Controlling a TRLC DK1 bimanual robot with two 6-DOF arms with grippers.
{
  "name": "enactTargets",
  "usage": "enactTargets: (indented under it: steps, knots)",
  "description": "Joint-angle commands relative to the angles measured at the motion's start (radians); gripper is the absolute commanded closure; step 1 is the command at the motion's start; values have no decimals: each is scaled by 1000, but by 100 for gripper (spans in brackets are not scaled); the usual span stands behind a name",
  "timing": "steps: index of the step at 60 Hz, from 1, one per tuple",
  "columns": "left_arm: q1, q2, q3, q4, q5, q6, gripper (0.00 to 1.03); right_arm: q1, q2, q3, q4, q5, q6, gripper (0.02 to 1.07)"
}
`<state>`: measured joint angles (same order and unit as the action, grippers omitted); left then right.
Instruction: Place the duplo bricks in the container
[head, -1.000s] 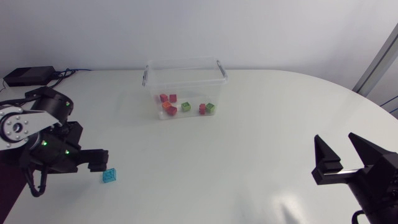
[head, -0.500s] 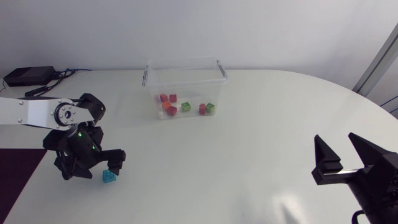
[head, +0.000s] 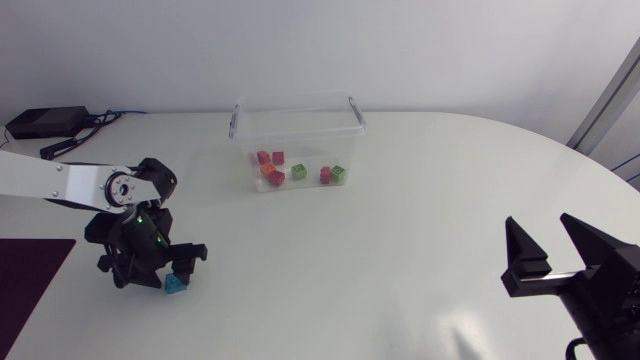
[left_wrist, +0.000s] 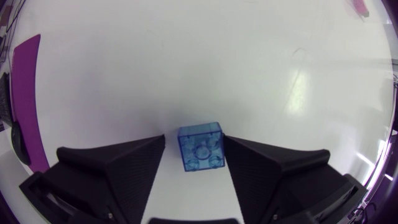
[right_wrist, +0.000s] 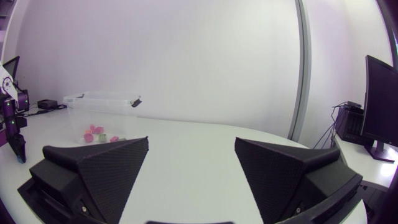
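A translucent blue duplo brick (head: 176, 285) lies on the white table at the front left. My left gripper (head: 171, 268) stands straight over it, pointing down. In the left wrist view the blue brick (left_wrist: 201, 146) sits between the fingers of the left gripper (left_wrist: 194, 138); one finger is at its side, the other still shows a narrow gap, so the gripper is open. The clear plastic container (head: 298, 105) stands at the back centre with several red, orange and green bricks (head: 298, 171) inside. My right gripper (head: 540, 228) hangs open and empty at the front right; the right wrist view shows the right gripper (right_wrist: 191, 142) facing the far-off container (right_wrist: 102, 98).
A black box (head: 45, 122) with cables sits at the back left corner. A dark purple mat (head: 30, 272) lies by the table's left front edge, also seen beside the left gripper as a purple mat (left_wrist: 28, 93). White table stretches between the container and both grippers.
My left arm has swung out to the right and come down over the blue brick. Its fingers have drawn in around the brick. The right arm has not moved.
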<state>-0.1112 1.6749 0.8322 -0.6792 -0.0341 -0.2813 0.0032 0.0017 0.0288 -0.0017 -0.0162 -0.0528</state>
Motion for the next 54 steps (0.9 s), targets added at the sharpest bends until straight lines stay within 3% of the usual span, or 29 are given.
enactTargets:
  steps: [1,15,32,41,54]
  knots:
    - [8,5,5,1,0,-16,67,-9,-5,-29,-11,-5,-12,7]
    - [7,-21,-10,15,-3,-12,76,-9,-5,-29,-11,-5,-12,7]
    - [8,-109,4,7,-6,-4,76,-9,-5,-29,-11,-5,-12,7]
    - [2,-195,153,-88,-6,16,76,-9,-5,-29,-11,-5,-12,7]
    - [-104,-221,432,-86,-6,73,76,-9,-6,-29,-11,-5,-12,7]
